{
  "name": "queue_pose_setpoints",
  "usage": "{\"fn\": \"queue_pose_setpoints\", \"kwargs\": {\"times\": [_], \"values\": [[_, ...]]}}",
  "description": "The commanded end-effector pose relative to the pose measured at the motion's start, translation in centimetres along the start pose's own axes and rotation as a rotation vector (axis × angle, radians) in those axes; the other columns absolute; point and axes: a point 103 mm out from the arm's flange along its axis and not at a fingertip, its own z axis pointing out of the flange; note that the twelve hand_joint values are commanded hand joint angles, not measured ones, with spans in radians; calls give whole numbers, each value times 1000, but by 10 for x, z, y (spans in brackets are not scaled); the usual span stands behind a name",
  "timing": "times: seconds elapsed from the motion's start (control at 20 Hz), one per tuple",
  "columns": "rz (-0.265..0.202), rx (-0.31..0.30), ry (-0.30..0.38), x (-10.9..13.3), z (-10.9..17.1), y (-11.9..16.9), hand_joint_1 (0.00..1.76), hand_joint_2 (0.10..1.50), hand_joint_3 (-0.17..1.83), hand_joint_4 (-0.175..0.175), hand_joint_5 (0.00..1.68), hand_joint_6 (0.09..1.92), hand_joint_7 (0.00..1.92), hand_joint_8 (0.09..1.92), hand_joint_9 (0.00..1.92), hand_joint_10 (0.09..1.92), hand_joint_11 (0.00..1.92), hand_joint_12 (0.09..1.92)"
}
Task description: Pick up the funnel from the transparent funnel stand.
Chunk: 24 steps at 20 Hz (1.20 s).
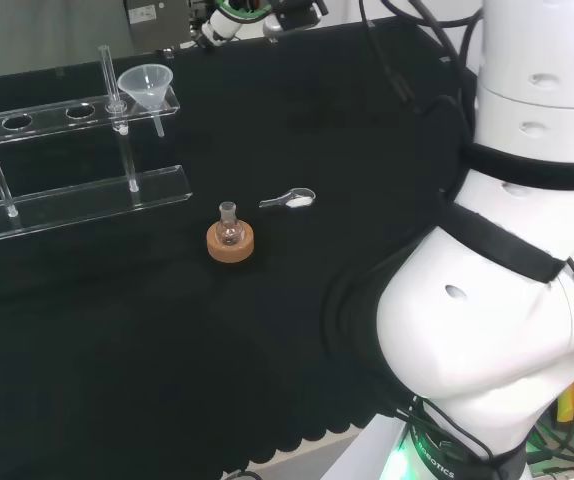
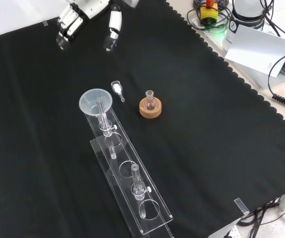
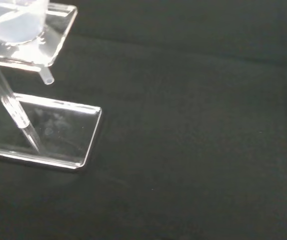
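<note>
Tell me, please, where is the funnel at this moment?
The funnel sits in the end hole of the clear funnel stand, left of the small spoon in the front view, on the end nearest the hand.

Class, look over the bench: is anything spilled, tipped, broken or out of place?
Nothing stands out. The funnel sits upright in the stand, the flask is upright on its cork ring, and the scoop lies flat with no spill.
</note>
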Motion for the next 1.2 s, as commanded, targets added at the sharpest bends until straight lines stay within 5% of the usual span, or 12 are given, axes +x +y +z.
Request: {"fn": "queue_pose_setpoints", "kwargs": {"times": [0.05,0.6,1.2], "values": [[-75,77,-62,37,-3,18,489,850,241,-38,166,87,0,592,203,716,179,1404],[-106,144,-104,74,8,33,472,820,233,-36,166,87,12,634,207,733,201,1419],[-117,105,-100,79,22,58,467,801,230,-32,112,87,0,491,141,743,228,1414]]}}
